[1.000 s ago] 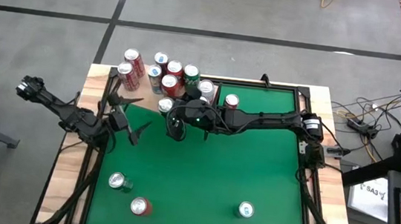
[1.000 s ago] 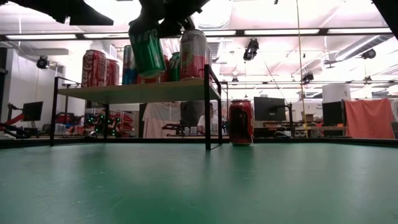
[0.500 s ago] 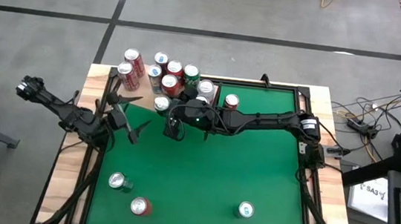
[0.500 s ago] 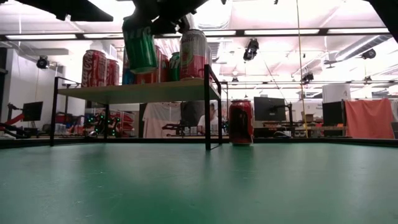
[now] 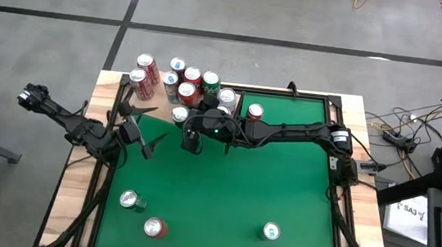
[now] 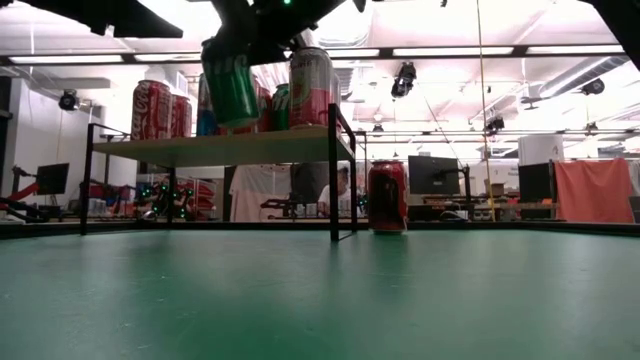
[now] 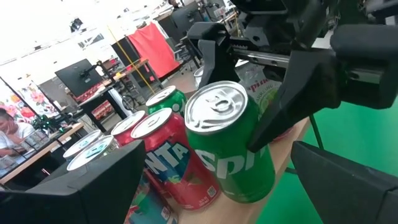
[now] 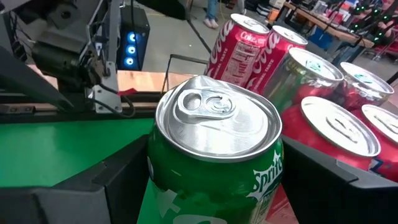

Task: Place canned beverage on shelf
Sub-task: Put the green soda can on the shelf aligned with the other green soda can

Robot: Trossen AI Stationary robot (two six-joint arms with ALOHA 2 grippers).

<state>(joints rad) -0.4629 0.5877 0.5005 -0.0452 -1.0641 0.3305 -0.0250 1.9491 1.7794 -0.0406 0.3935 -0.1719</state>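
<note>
Room: grey concrete floor around a green felt table (image 5: pixel 222 189) framed in pale wood; a desk with a keyboard and cables stands off the table's right edge.
High view, shelf: the shelf (image 5: pixel 122 88) sits at the table's far left corner, crowded with upright cans (image 5: pixel 193 78), red, green and silver-topped.
High view, right arm: it reaches from the right edge across the far half of the table; the right gripper (image 5: pixel 181 123) ends at the shelf's near right corner, clamped on the green Sprite can (image 5: pixel 179 114).
High view, left arm: the left gripper (image 5: pixel 145 129) waits by the table's left edge, just beside the shelf's near edge, fingers spread wide with nothing between them.
High view, loose cans: one red can (image 5: pixel 255 111) stands near the far edge; three more (image 5: pixel 129 200) (image 5: pixel 154 228) (image 5: pixel 270 231) stand along the near edge.
Low view: the shelf (image 6: pixel 215 148) shows as a pale board on dark legs; the Sprite can (image 6: pixel 230 88) hangs tilted above its front edge, clear of the board, held from above. A red can (image 6: pixel 387 196) stands on the felt just beside the shelf's end panel. A lit workshop lies behind.
Left wrist view: the Sprite can (image 7: pixel 233 152) leans beside a red Fanta can (image 7: pixel 174 158), with the right gripper's dark fingers (image 7: pixel 292 93) gripping its side.
Right wrist view: the Sprite can (image 8: pixel 214 155) fills the space between the dark fingers (image 8: pixel 93 193); red Coca-Cola cans (image 8: pixel 245 46) stand just behind.
</note>
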